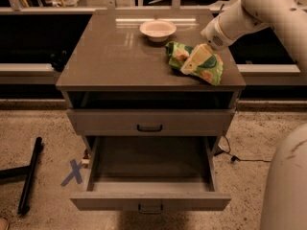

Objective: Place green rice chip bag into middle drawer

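The green rice chip bag (pixel 214 72) lies crinkled on the right side of the grey cabinet's top (pixel 110 56), near the front right corner. My gripper (pixel 193 63) comes in from the upper right on the white arm (pixel 230 20) and sits low over the bag's middle, touching or nearly touching it. The middle drawer (pixel 151 201) is pulled fully out below and shows nothing inside. The like-handled drawer above it (pixel 149 121) is closed.
A white bowl (pixel 158 29) stands at the back centre of the top, left of the bag. A blue X (pixel 73 172) and a black pole (pixel 29 181) lie on the floor at the left. A cable (pixel 235 157) runs at the right, and my white body (pixel 285 186) fills the lower right.
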You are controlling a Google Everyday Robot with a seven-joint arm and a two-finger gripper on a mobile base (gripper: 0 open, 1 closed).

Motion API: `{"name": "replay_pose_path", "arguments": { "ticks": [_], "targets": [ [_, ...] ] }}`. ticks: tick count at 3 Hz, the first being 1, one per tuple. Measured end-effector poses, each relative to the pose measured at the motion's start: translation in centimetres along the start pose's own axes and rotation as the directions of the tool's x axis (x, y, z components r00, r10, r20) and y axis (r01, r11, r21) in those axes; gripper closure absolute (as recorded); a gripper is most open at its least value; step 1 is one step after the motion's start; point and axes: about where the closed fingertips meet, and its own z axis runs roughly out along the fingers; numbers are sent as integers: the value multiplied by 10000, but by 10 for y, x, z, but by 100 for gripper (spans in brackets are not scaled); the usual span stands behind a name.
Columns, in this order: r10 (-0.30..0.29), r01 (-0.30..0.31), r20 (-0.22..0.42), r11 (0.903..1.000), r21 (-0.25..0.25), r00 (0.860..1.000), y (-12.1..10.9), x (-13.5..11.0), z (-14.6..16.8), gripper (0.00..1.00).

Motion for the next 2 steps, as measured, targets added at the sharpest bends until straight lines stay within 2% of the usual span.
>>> {"name": "replay_pose_path", "arguments": {
  "ticks": [1, 2],
  "targets": [
    [4, -4, 23, 10000, -1, 10000, -4, 1, 7, 0],
    [22, -21, 70, 9999, -137, 10000, -1, -3, 13, 18]
  ]
}}
